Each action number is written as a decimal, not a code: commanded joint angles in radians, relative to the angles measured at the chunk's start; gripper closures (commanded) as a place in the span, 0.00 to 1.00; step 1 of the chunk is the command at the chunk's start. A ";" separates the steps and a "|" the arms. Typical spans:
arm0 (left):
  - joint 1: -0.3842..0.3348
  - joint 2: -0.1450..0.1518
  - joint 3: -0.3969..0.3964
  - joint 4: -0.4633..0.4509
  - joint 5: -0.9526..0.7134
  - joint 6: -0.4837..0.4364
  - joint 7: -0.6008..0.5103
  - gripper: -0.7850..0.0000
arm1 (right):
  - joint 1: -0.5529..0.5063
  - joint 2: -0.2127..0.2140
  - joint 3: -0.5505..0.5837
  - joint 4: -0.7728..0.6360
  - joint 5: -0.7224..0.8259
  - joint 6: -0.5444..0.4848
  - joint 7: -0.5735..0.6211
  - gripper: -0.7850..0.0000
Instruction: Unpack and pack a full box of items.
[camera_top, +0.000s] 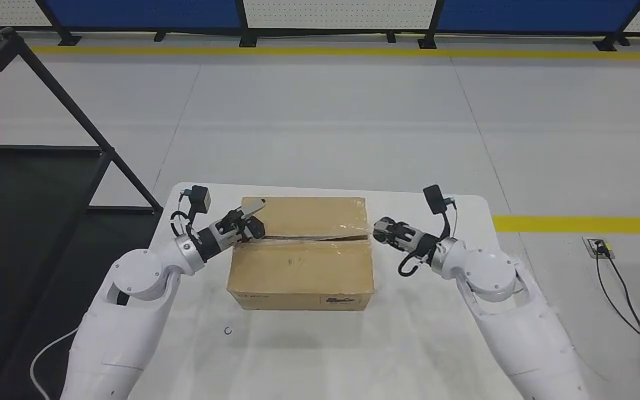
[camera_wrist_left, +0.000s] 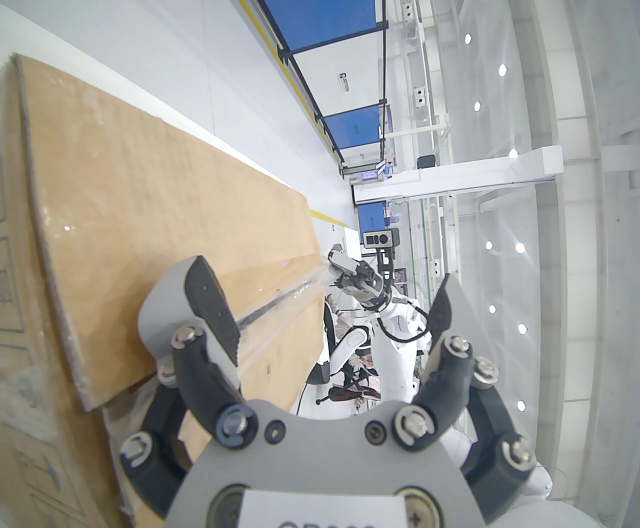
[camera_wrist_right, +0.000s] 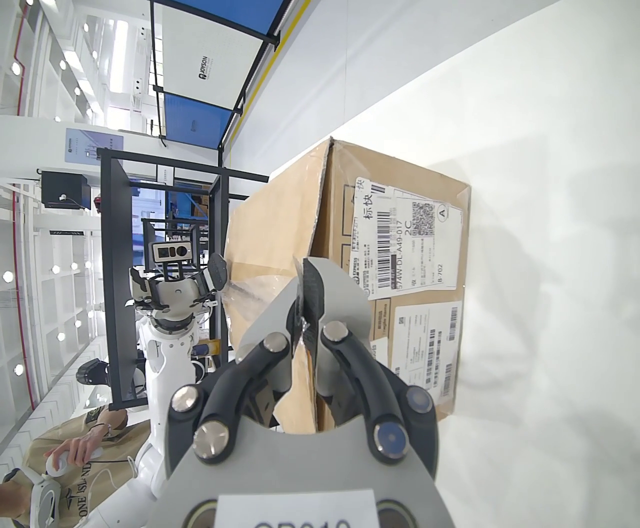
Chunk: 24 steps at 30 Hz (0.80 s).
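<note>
1. Brown corrugated cardboard box sits in the middle of the white table. Its long side runs across in front of the robot, and its top flaps are folded down and meet along a lengthwise seam.
2. Clear glossy tape lies along that seam, wrinkled near the box's left end.
3. The left gripper is at the left end of the seam with its jaws spread wide and nothing held. One finger pad lies just beside the taped seam at the flap's edge. The other finger stands off in the air, apart from the box.
4. The right gripper is at the right end of the seam. Its fingers are clenched on the clear tape at the seam's end.
5. White shipping labels with barcodes are stuck on the box's right end wall, side by side.
6. A small dark thing lies on the table near the box's front left corner. It is too small to tell what it is.
7. A yellow floor line runs past the table's right side.
</note>
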 joint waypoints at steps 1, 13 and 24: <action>0.000 0.000 0.001 -0.001 0.000 0.000 0.000 0.00 | -0.002 0.000 -0.001 0.004 0.001 -0.007 0.000 1.00; 0.005 0.001 0.007 -0.005 -0.004 0.002 0.003 0.00 | -0.013 0.002 0.002 0.012 0.010 -0.041 -0.001 0.15; 0.027 0.005 -0.002 -0.037 -0.009 -0.007 0.012 0.00 | -0.048 0.007 0.077 -0.052 0.101 -0.091 -0.076 0.00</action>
